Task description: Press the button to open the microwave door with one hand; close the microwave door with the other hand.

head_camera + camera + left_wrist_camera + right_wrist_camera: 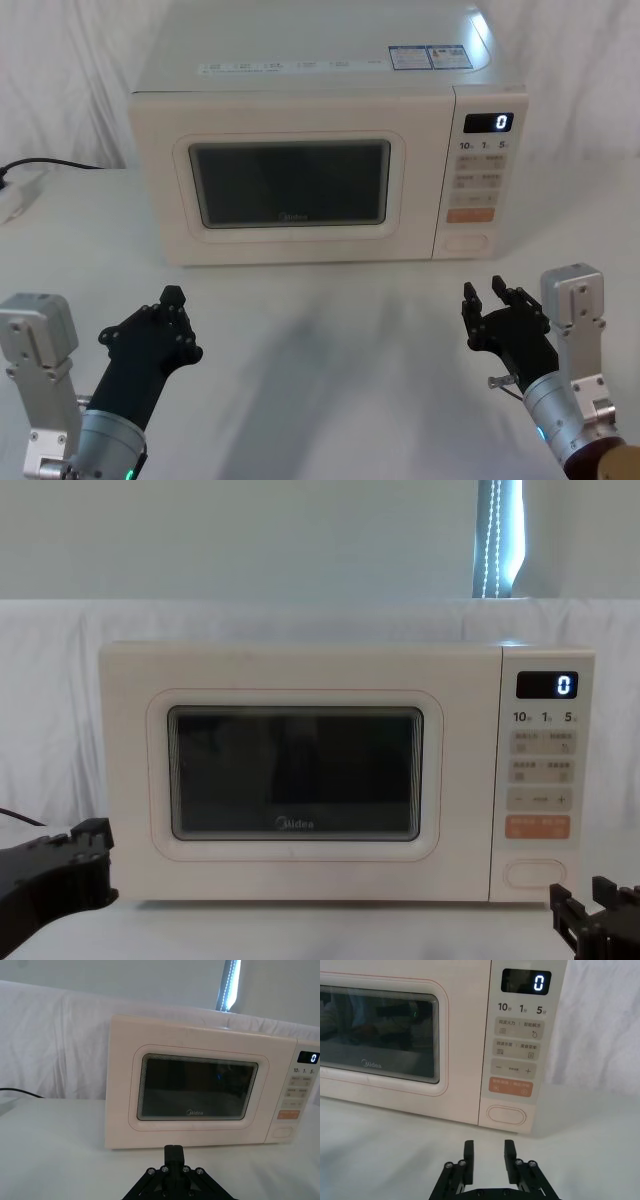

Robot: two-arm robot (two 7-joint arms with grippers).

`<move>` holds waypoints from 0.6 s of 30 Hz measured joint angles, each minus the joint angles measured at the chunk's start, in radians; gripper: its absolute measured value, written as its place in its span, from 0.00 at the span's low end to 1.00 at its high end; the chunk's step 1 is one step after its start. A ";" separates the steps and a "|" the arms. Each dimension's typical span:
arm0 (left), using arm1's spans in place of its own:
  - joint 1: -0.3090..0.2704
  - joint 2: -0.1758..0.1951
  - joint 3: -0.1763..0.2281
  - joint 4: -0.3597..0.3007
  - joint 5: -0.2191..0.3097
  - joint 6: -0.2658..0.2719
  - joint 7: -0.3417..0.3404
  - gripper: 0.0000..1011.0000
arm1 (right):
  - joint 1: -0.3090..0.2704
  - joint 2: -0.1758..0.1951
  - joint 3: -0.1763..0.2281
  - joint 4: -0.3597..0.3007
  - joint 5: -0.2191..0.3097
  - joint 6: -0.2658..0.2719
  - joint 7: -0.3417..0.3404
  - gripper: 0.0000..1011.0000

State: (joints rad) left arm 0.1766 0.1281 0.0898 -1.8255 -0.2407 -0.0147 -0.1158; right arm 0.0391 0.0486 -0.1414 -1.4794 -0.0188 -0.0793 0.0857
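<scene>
Right gripper (483, 297): low over the table at the front right, short of the control panel, fingers parted with a clear gap, holding nothing; lined up roughly with the button in the right wrist view (488, 1152).
Left gripper (172, 298): low over the table at the front left, fingers drawn together to a single tip, holding nothing; well apart from the microwave front.
Button (506, 1115): wide oval key at the foot of the control panel, just under the orange key (511, 1087); untouched.
Microwave door (290, 183): closed, flush with the front, dark window with the grey logo along its lower edge.
Microwave (310, 90): standing on the white-covered table (320, 340), facing the robot, white cloth backdrop behind.
Display (488, 122): black, top of the panel, white 0 lit.
Cable (50, 164): dark, lying on the table left of the microwave.
</scene>
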 joint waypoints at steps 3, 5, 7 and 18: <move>0.000 0.000 0.000 0.000 0.000 0.000 0.000 0.00 | 0.000 0.000 0.000 0.000 0.000 0.000 0.000 0.46; 0.000 0.000 0.000 0.000 0.001 0.000 0.000 0.00 | 0.000 0.000 0.000 0.000 0.000 0.000 0.000 0.51; 0.000 0.000 0.000 0.000 0.001 0.000 0.000 0.00 | 0.000 0.000 0.000 0.000 0.000 0.000 0.000 0.57; 0.000 0.000 0.000 0.000 0.001 0.001 0.000 0.00 | 0.000 0.000 0.000 0.000 0.000 0.000 0.000 0.89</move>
State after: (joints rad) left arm 0.1764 0.1282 0.0898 -1.8255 -0.2400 -0.0140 -0.1153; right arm 0.0391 0.0486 -0.1414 -1.4794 -0.0188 -0.0793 0.0857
